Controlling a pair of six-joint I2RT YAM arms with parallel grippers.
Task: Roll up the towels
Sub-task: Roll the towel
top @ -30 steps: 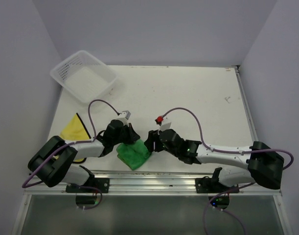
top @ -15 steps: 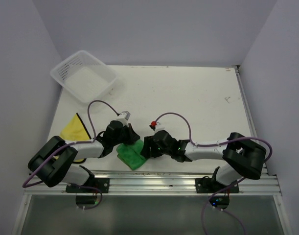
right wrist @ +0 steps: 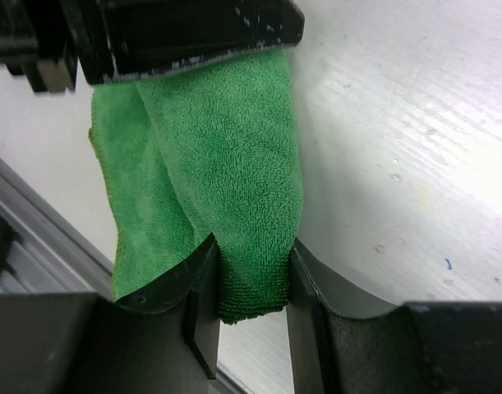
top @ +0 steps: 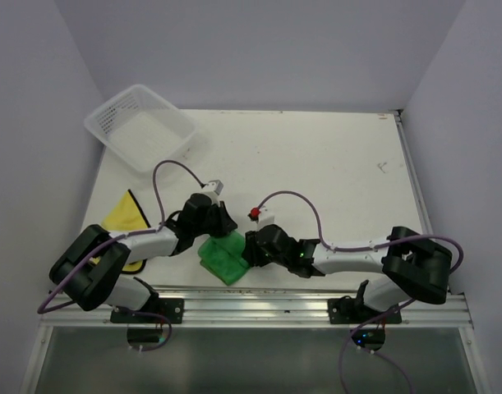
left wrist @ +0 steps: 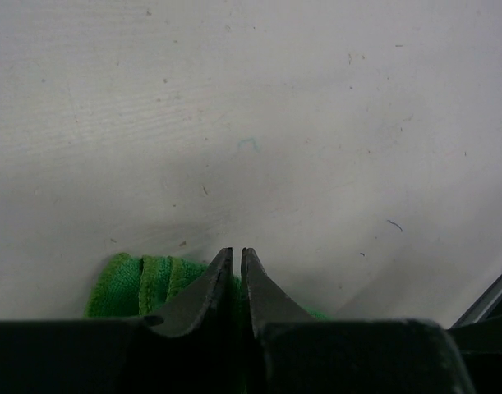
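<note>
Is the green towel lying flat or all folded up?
Folded up. The green towel hangs in doubled layers, not spread flat, pinched at one end by the right gripper and at the other by the left gripper.

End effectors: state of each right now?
Left end effector: closed on the green towel.
Right end effector: closed on the same green towel.

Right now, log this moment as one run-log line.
left gripper: shut on green towel | right gripper: shut on green towel | yellow towel: not gripped
</note>
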